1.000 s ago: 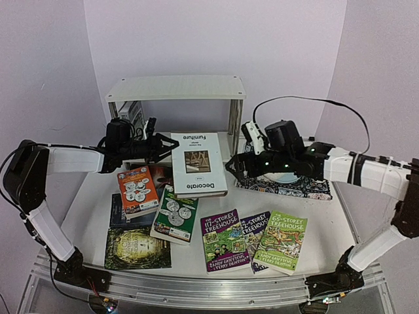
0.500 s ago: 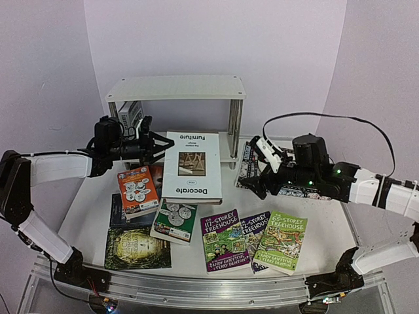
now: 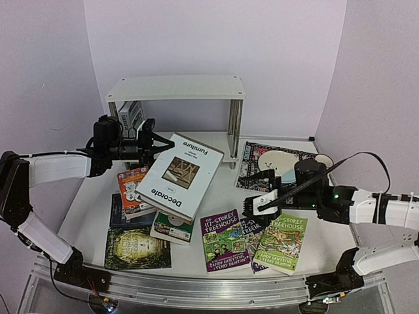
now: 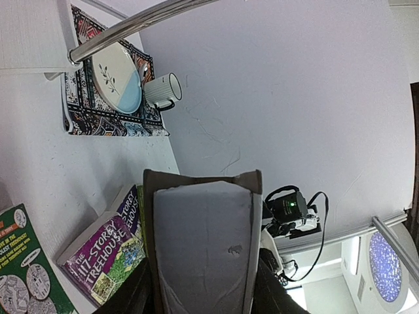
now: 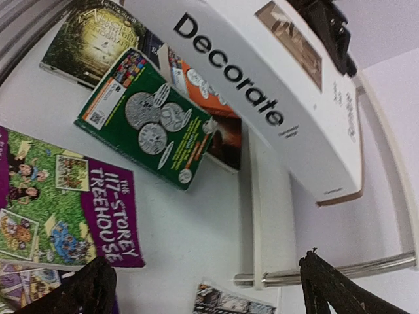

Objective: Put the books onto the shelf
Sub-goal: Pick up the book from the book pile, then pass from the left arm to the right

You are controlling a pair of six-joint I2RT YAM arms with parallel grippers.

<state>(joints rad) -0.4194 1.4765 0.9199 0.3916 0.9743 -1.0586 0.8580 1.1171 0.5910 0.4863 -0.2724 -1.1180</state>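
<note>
While the left pincer (image 3: 158,145) clamps the far edge of a white hardback (image 3: 178,175) titled "Decorate", the book hangs tilted above the bench (image 3: 91,209). Its low end hangs over an orange paperback (image 3: 129,191) and a green paperback (image 3: 171,227). A dark-covered book (image 3: 137,248) lies flat at the front left. Behind them stands the white shelf (image 3: 173,87), where a pale book (image 3: 131,115) stands under the top board at the left end. Right of centre, a purple Treehouse paperback (image 3: 224,240) and a green Treehouse paperback (image 3: 281,242) lie face up, a third one partly hidden between them. The right pincer (image 3: 252,195) hovers over these, fingers spread wide and holding nothing. Beyond it, a patterned mat (image 3: 252,160) carries a plate (image 3: 278,159) and a mug (image 3: 323,160).
</note>
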